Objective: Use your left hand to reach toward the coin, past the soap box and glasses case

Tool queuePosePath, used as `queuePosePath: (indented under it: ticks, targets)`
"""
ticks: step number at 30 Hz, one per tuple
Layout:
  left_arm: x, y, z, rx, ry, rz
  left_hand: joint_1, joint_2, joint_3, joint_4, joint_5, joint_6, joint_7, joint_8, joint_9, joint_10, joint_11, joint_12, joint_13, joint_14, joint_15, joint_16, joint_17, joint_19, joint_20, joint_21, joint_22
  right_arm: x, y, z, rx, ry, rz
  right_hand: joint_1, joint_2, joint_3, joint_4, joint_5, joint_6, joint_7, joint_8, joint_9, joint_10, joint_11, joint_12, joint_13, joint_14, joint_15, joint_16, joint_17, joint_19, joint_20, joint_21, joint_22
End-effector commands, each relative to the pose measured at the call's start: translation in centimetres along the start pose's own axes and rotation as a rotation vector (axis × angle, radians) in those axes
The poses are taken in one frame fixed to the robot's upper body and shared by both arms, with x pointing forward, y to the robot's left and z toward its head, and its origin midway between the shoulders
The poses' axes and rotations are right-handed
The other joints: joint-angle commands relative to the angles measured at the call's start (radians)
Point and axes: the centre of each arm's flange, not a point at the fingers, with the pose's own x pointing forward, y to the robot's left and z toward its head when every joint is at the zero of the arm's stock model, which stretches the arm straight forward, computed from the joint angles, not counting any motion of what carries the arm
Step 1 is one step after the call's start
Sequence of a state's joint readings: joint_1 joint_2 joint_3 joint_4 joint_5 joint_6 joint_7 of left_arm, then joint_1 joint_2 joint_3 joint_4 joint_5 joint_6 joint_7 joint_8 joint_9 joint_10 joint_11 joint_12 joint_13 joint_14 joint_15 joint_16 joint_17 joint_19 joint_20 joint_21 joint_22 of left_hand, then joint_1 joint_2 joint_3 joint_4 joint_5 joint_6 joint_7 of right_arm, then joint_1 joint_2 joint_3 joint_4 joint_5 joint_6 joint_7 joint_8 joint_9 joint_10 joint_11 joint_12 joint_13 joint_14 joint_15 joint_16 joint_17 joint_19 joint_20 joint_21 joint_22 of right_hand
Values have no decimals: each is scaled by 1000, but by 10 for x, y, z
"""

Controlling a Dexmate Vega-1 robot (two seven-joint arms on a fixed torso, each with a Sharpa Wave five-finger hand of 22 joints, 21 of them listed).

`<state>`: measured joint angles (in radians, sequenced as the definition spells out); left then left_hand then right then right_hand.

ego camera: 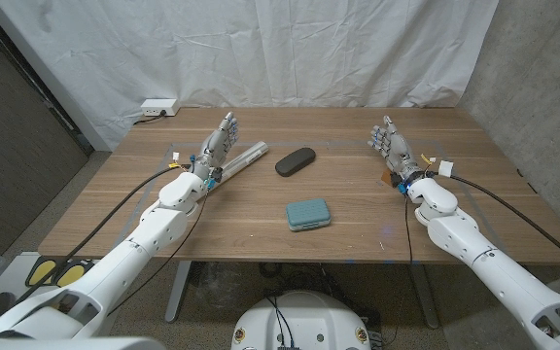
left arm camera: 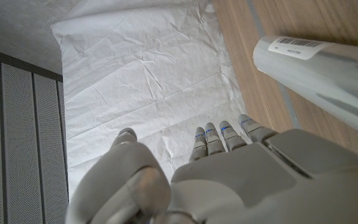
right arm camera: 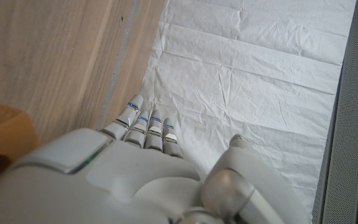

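Teal soap box (ego camera: 308, 215) lies near the table's middle, and the dark glasses case (ego camera: 296, 161) sits at about 12 o'clock from it, well apart. You have a silvery cylinder (ego camera: 244, 157) with a barcode label lying just beside your left hand (ego camera: 218, 144), at its 3 o'clock; the left wrist view shows it close alongside the fingers (left arm camera: 219, 139). I cannot make out the coin in any view. A small orange-brown block (ego camera: 395, 180) sits against your right hand (ego camera: 393, 148) at the wrist side. The wooden table (ego camera: 212, 224) carries faint tape marks; a creased white sheet hangs behind it, with a white power strip (ego camera: 158, 106) at the far left corner. Both hands stand with fingers extended and close together, holding nothing; whether the left touches the cylinder cannot be told.
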<state>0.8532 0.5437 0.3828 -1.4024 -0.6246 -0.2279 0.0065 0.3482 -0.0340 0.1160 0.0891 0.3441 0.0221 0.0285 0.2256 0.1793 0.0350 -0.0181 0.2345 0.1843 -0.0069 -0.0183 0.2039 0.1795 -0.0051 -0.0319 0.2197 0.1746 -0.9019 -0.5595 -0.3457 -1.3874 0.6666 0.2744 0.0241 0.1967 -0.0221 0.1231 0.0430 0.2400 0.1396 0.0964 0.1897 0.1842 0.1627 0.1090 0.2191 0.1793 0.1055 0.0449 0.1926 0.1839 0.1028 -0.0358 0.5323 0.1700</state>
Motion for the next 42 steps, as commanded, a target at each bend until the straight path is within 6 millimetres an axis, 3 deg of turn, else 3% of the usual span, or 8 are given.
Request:
queuePosePath:
  ticks: [1,29,42]
  targets:
    - [-8,-7,11,0,-16,-4,15,4,4,-6,5,9,4,6,6,12,1,3,1,13,-1,7,1,8,-68,9,4,0,1,7,12,-5,43,2,5,1,0,6,10,2,6,1,13,2,3,3,7,4,5,4,9,-3,-4,5]
    - [-28,27,32,97,-41,-34,32,12,0,-13,0,56,2,9,6,54,-3,4,2,61,-5,9,2,44,-62,12,5,-19,6,13,-5,-13,-20,-2,7,-3,0,6,16,3,7,1,21,5,3,3,9,5,5,4,13,1,-18,5]
    - [-34,43,36,129,-53,-10,42,8,-6,-19,-1,93,-2,14,7,90,-11,8,2,97,-13,12,2,80,-64,18,5,-19,7,10,0,-15,-29,-3,7,-5,-1,6,16,4,6,2,21,6,1,4,10,7,5,4,15,1,-24,5]
